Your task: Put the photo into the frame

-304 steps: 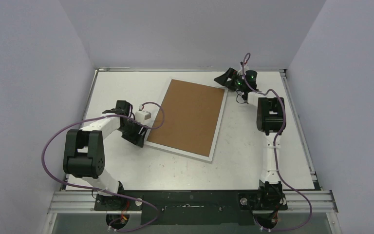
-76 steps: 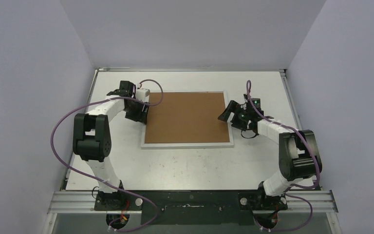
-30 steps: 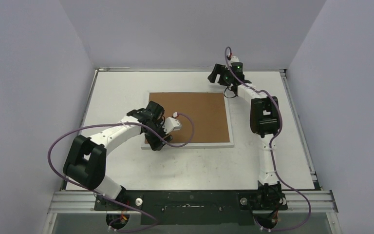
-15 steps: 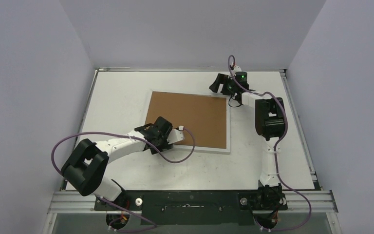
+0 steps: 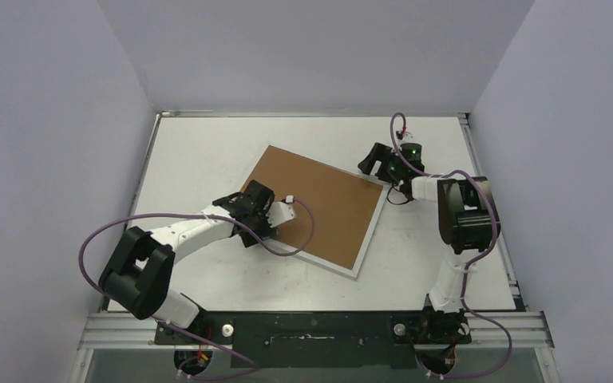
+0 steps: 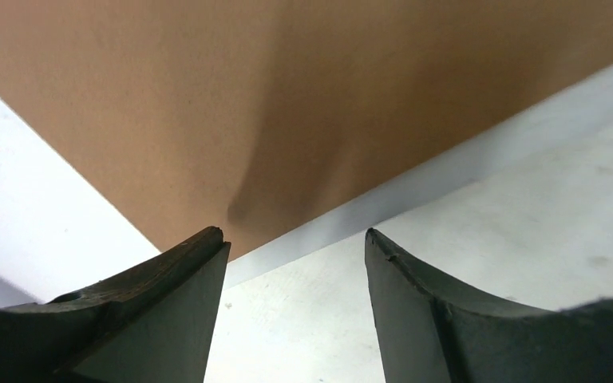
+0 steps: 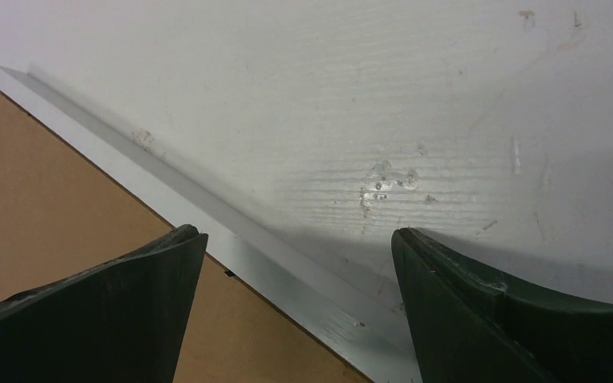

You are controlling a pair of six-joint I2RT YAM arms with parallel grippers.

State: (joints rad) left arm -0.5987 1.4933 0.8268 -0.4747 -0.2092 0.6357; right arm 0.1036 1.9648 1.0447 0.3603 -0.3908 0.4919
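The frame [image 5: 319,209] lies face down on the table, brown board up, turned at a slant. My left gripper [image 5: 247,234] is at its near-left corner. In the left wrist view the left gripper [image 6: 295,235] is open, with the frame's [image 6: 383,199] white rim and bare table between the fingers. My right gripper [image 5: 371,165] is at the frame's far-right corner. In the right wrist view the right gripper [image 7: 297,233] is open and straddles the frame's [image 7: 287,271] white rim, one finger over the brown board, the other over the table. The photo is out of view.
The white table [image 5: 199,152] has a raised metal rail [image 5: 311,114] at the back and grey walls on three sides. Purple cables [image 5: 96,239] loop from both arms. The black base bar [image 5: 311,329] runs along the near edge.
The frame has turned clockwise on the table. My right gripper came nearer, following the far-right corner. The left gripper stays at the near-left corner.
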